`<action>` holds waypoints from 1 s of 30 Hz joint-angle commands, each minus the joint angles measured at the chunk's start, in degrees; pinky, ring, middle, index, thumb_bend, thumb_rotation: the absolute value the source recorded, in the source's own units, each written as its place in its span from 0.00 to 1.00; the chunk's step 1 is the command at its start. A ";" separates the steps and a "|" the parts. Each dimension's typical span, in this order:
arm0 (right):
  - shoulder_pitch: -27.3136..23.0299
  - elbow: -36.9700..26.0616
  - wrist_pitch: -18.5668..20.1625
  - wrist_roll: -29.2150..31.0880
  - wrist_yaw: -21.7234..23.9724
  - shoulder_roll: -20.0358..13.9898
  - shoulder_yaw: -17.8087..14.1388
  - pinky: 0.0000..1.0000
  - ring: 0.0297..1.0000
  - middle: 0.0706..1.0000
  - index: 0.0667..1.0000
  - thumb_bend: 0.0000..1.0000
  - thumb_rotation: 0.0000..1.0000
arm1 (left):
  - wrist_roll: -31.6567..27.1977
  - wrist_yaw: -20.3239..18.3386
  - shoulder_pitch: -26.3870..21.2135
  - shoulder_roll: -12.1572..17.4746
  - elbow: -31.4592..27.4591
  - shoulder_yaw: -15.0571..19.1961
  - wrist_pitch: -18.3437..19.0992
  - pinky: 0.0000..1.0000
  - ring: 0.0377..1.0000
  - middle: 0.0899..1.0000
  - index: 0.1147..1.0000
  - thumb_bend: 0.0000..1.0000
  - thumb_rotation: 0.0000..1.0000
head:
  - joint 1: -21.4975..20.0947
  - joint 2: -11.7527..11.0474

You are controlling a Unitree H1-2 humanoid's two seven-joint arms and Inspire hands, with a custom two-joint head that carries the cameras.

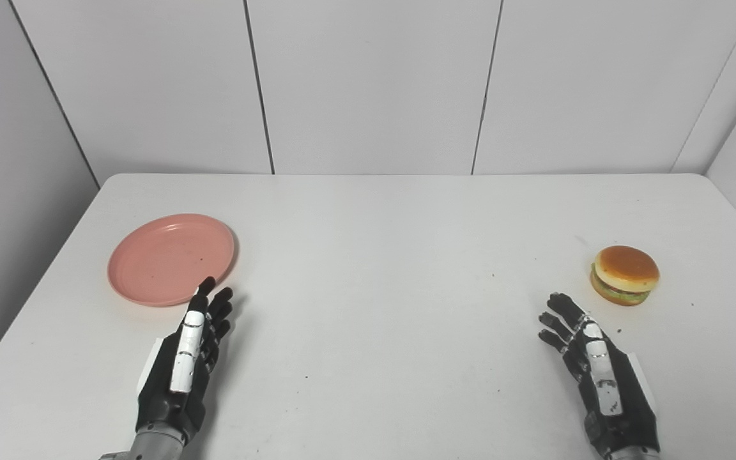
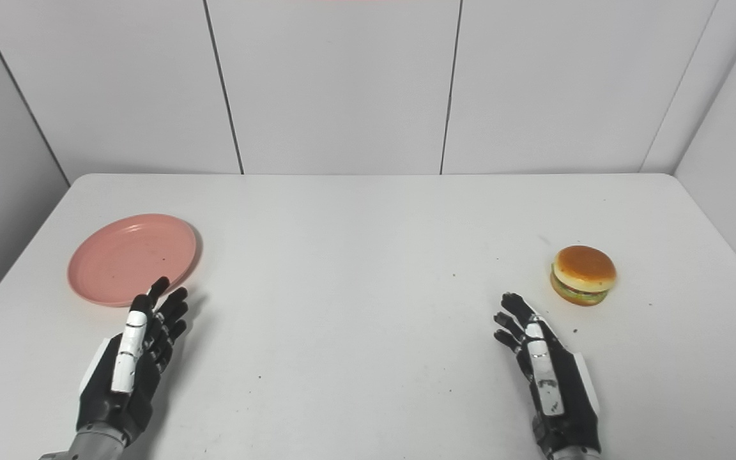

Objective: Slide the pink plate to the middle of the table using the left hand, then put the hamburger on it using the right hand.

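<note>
A pink plate lies flat on the white table at the left, empty. A hamburger sits on the table at the right. My left hand is open with fingers stretched forward, its fingertips at the plate's near right rim; I cannot tell if they touch it. My right hand is open and empty, a little in front of and left of the hamburger, apart from it.
Grey panel walls stand behind the table and at both sides. The table's left edge runs close to the plate. A few small dark specks dot the tabletop.
</note>
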 commanded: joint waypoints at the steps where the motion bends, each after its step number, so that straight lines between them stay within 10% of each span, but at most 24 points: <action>1: -0.40 1.33 -2.81 0.10 -0.58 1.01 -0.74 0.86 0.87 0.88 0.83 0.86 0.89 | -0.19 -0.45 5.13 2.33 -1.83 -0.22 -0.26 1.00 0.97 0.94 0.94 0.69 0.92 | 0.03 -0.02; 19: -0.56 2.92 -6.29 0.28 0.67 0.36 -0.31 0.88 0.89 0.90 0.84 0.88 0.92 | 0.03 -0.85 5.13 2.59 -1.95 -0.55 0.34 1.00 0.98 0.94 0.95 0.69 0.92 | 0.08 -0.11; 30: -1.11 6.47 -7.38 2.17 2.41 -1.24 -1.40 0.90 0.89 0.90 0.84 0.86 0.92 | 2.35 -0.40 5.04 1.25 0.54 -2.92 -1.75 1.00 0.98 0.94 0.96 0.68 0.92 | 6.99 -5.16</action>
